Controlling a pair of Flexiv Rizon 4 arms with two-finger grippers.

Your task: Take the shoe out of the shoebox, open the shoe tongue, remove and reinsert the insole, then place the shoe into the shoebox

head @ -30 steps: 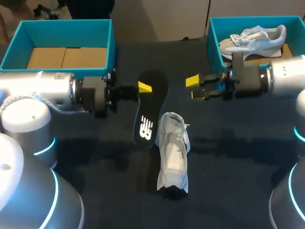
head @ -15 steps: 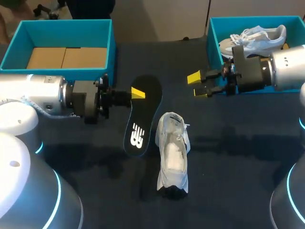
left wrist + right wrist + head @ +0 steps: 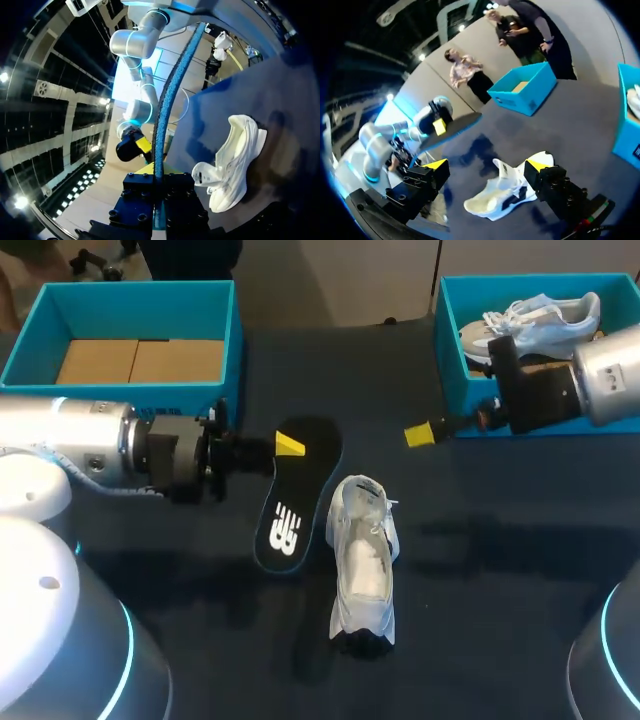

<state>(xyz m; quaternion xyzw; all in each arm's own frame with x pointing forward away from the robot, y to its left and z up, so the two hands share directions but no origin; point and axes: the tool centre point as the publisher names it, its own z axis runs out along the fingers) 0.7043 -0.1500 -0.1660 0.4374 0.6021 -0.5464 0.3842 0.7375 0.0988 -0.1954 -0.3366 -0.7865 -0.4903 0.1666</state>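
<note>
A white shoe lies on the dark table with its opening facing up; it also shows in the wrist views. To its left, the black insole hangs tilted, and my left gripper is shut on its upper edge. From the left wrist the insole appears edge-on between the fingers of that gripper. My right gripper hovers open beside the right shoebox, holding nothing, with the shoe ahead of and below it.
The right teal shoebox holds another grey-white shoe. A second teal box at the back left shows only its cardboard bottom. Dark tabletop lies bare right of the shoe.
My left arm drew back to the left, carrying the insole slightly left and lower. My right arm pulled back to the right, toward its shoebox, with its fingers still apart.
</note>
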